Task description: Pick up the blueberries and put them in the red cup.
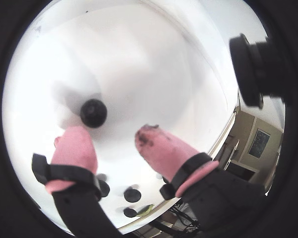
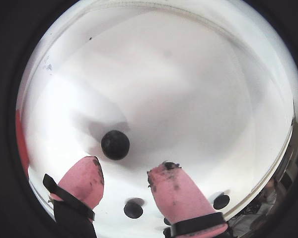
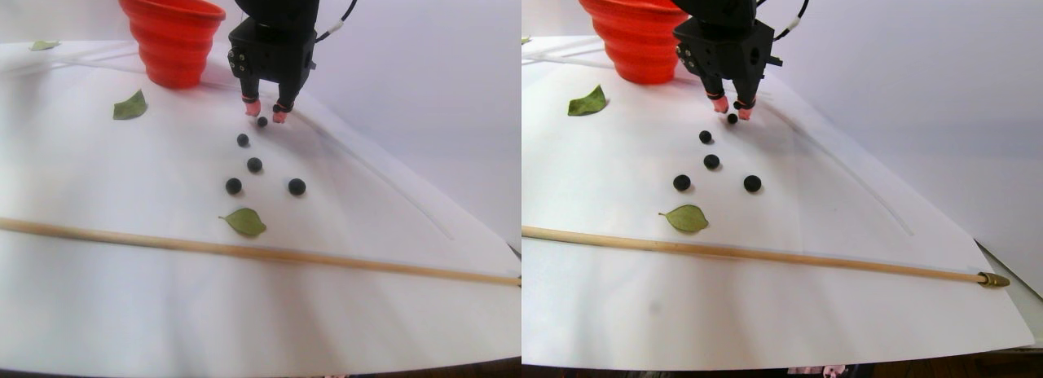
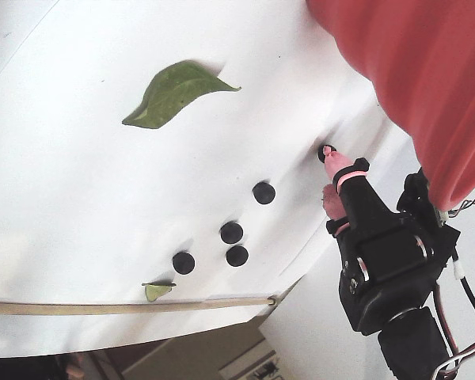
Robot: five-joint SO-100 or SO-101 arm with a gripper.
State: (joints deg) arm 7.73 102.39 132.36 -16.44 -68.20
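My gripper [image 1: 111,136] is open, its pink fingertips [image 2: 92,168] hanging just above the white sheet. One blueberry [image 1: 93,113] lies on the sheet just beyond the tips and a little toward the left finger, untouched; it also shows in the other wrist view [image 2: 115,144] and in the stereo pair view [image 3: 261,121]. Several more blueberries [image 3: 254,164] lie in a loose group further from the cup, also in the fixed view [image 4: 231,232]. The red cup [image 3: 171,36] stands upright just behind and left of the gripper [image 3: 265,111].
A green leaf [image 3: 130,107] lies left of the cup and a second one [image 3: 244,221] near the berry group. A long wooden stick [image 3: 244,252] crosses the sheet in front. The sheet's edge [image 4: 285,297] is near the arm's side.
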